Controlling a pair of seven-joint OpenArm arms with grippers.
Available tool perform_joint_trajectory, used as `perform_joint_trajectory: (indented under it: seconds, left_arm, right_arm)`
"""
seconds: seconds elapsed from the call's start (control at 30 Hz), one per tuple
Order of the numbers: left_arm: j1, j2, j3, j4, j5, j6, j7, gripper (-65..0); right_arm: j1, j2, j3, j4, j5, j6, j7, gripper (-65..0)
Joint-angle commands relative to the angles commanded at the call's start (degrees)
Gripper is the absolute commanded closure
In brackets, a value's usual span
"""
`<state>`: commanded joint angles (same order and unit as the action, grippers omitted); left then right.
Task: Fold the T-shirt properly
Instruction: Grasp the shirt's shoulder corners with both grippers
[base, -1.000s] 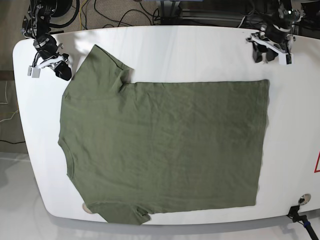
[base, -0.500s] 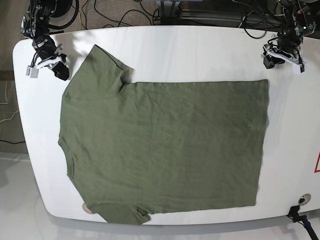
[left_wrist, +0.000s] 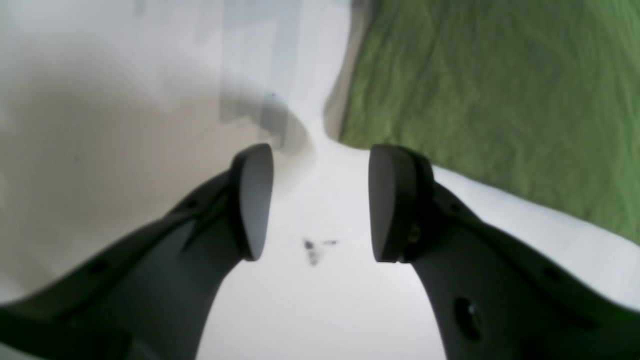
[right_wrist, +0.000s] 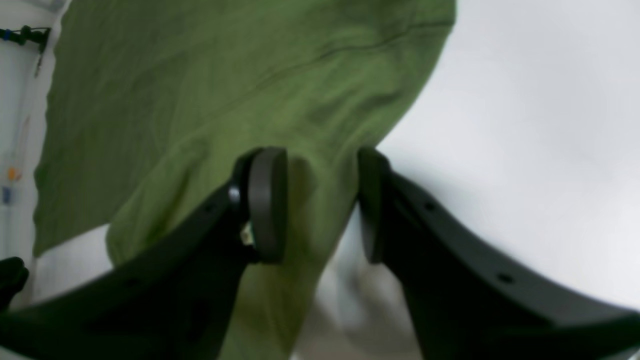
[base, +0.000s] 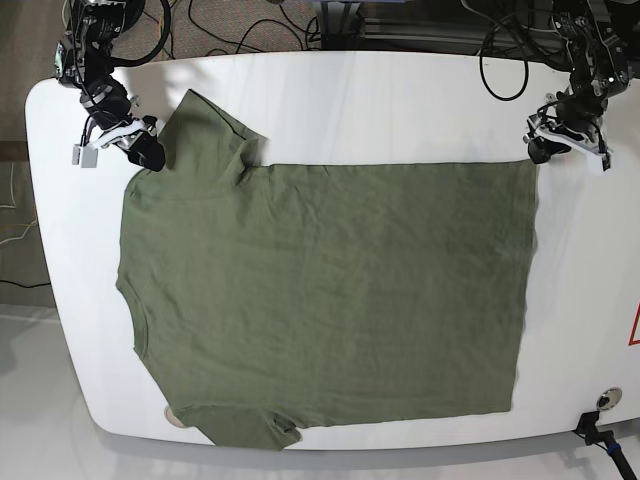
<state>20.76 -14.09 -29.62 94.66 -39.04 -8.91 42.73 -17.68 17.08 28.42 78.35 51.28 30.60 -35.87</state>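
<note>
Find the T-shirt (base: 340, 280) spread over the centre and left of the base view, lying on the white table (base: 350, 110). See 1 sleeve pointing up at the upper left and another bit of cloth jutting out at the bottom left, with a nearly straight edge running across the top to a corner at the upper right.

At that corner, note the left gripper (left_wrist: 322, 202), just beside the cloth in the base view. Look to the left wrist view for what the base view is too small to settle: fingers parted, released, holding nothing, with the corner near the fingertips and bare table between them.

At the upper left of the base view, find the right gripper (right_wrist: 322, 205) over the shirt's edge, near the base of the raised sleeve. In the right wrist view, see it released too, 2 fingers apart with cloth visible between them and table to the right. Cannot tell whether either finger touches the fabric. Notice there a curved seam across the upper middle, hard to make out from above.

Farther out, in the base view only, see cables (base: 250, 35) along the top and a round metal disc (base: 609, 399) at the lower right.
</note>
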Motion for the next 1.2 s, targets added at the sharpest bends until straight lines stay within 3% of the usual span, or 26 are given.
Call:
perform_joint_trajectory:
  seconds: [0.4, 0.63, 0.8, 1.03, 1.17, 1.2]
  left_arm:
    - [-2.6, 0.2, 1.1, -4.4, -0.3, -0.3, 0.5, -29.7]
    - [-3.5, 0.7, 1.6, -7.6, -0.4, -0.3, 0.9, -29.0]
    - [-4.6, 1.1, 1.7, -10.0, -0.9, -0.5, 1.6, -28.7]
    - [-8.0, 1.6, 3.5, -15.1, -1.4, -0.8, 2.2, -28.7]
    - [-10.1, 1.4, 4.6, -17.3, -1.2, -0.9, 2.2, -28.4]
    - [-10.4, 1.4, 4.7, -15.8, -3.0, -2.7, -1.1, -29.3]
  right_arm:
    - [0.0, -1.4, -0.7, -0.1, -0.6, 0.09, 0.2, -23.6]
    - [0.2, -1.7, -0.7, -0.2, -1.6, -0.15, 0.5, -5.5]
    - [0.2, -1.5, -0.8, -0.6, -1.5, -0.09, 0.6, -0.4]
    - [0.4, -1.5, -0.8, -0.5, -1.7, -0.10, 0.4, -1.6]
    - [0.3, -1.5, -0.8, -0.6, -1.5, -0.04, 0.1, -9.0]
    - [0.3, -2.2, -1.1, -1.7, -1.7, -0.31, -1.7, 0.0]
